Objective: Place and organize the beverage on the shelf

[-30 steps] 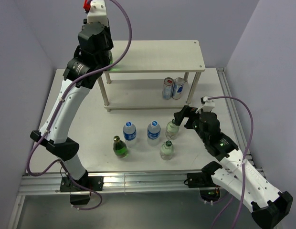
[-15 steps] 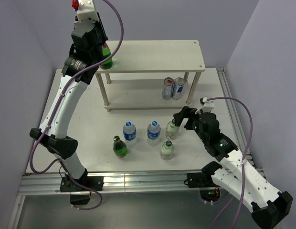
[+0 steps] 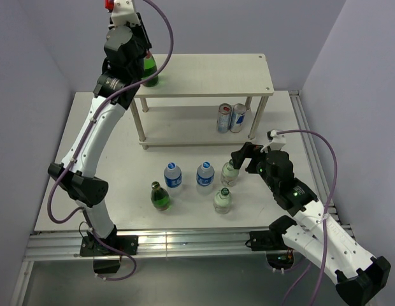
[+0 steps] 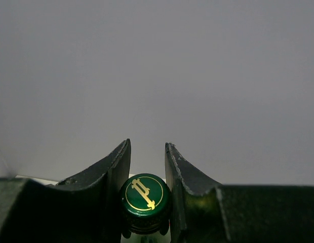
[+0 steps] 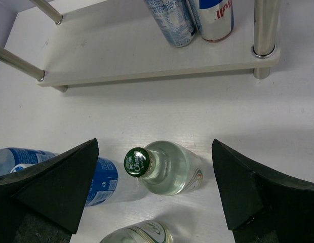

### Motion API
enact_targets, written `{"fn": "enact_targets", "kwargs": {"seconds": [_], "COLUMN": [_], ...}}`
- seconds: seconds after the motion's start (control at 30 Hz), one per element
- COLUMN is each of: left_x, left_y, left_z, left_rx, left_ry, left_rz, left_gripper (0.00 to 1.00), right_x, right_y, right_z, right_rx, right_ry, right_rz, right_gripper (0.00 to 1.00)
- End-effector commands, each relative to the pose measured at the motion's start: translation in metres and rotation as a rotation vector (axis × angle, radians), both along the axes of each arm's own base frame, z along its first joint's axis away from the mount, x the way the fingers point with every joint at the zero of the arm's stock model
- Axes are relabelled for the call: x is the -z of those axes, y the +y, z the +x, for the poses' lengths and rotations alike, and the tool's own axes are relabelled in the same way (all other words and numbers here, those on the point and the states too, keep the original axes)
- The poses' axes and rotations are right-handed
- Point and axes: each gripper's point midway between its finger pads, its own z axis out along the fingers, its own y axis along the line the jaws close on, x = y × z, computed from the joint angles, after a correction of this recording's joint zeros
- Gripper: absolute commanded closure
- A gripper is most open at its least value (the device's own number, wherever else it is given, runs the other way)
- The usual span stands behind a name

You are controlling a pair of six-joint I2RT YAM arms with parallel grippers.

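Observation:
My left gripper (image 3: 144,58) is shut on the cap of a green glass bottle (image 3: 150,71) and holds it upright at the left end of the shelf's (image 3: 210,75) top board; I cannot tell whether its base touches the board. In the left wrist view the fingers (image 4: 121,167) clamp the green cap with a gold emblem (image 4: 145,194). My right gripper (image 3: 239,157) is open, its jaws wide on either side of a clear bottle with a green cap (image 3: 229,172), which also shows in the right wrist view (image 5: 167,169). They do not touch it.
Two cans (image 3: 231,118) stand on the shelf's lower board at the right, next to a silver leg (image 5: 263,25). On the white table stand two blue-labelled water bottles (image 3: 173,175) (image 3: 205,174), a second green bottle (image 3: 160,196) and another clear bottle (image 3: 222,201).
My left arm has swung the green bottle from behind the arm to the top board's left end, a little right and back. The right arm has barely moved.

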Motion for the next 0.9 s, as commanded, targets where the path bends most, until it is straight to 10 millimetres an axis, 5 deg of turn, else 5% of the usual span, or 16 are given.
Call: {"fn": "enact_targets", "kwargs": {"seconds": [0.0, 0.1, 0.23, 0.33, 0.6, 0.87], "left_x": [-0.007, -0.003, 0.001, 0.006, 0.012, -0.003], "left_y": [-0.010, -0.014, -0.016, -0.017, -0.022, -0.013], "left_z": [0.005, 0.007, 0.005, 0.002, -0.009, -0.033], "left_rx": [0.045, 0.052, 0.068, 0.081, 0.088, 0.061], "left_ry": [-0.025, -0.015, -0.014, -0.009, 0.006, -0.018], "left_rz": [0.007, 0.028, 0.051, 0.058, 0.073, 0.083], "left_gripper": [0.99, 0.85, 0.45, 0.29, 0.01, 0.01], "right_x": [-0.009, -0.009, -0.009, -0.009, -0.010, -0.010], "right_y": [0.004, 0.004, 0.004, 0.003, 0.002, 0.003], "right_z": [0.002, 0.002, 0.002, 0.002, 0.001, 0.000], "right_rx": [-0.009, -0.007, -0.005, -0.004, -0.001, -0.005], "right_ry": [-0.037, -0.035, -0.039, -0.038, -0.042, -0.043], "right_rz": [0.027, 0.028, 0.031, 0.028, 0.031, 0.033], "right_gripper": [0.01, 0.01, 0.01, 0.01, 0.01, 0.01]}}
